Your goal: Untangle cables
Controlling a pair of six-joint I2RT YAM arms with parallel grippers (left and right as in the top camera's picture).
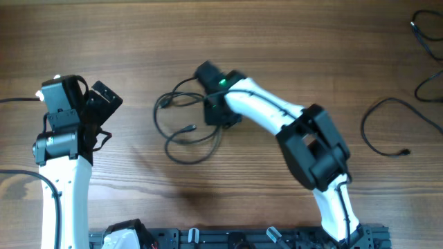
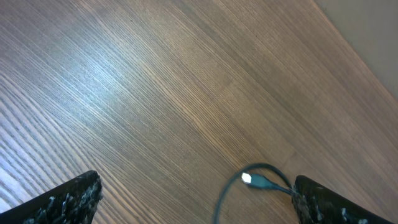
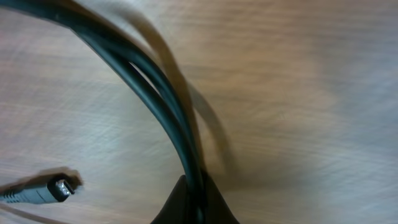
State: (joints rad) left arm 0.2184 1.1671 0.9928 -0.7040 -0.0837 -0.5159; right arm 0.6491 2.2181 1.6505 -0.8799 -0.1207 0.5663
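Wood table [image 1: 277, 41]; right hand [image 3: 194, 202] pinching cables [image 3: 149, 76].

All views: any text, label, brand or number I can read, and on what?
None: no readable text on the cables, the plug, the table, the left arm or the right arm.
The green light is only a lamp.

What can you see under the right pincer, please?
Cables run into the shut right pincer, which pinches them above the table; a plug lies nearby. Overhead, the arm hides the grip point.
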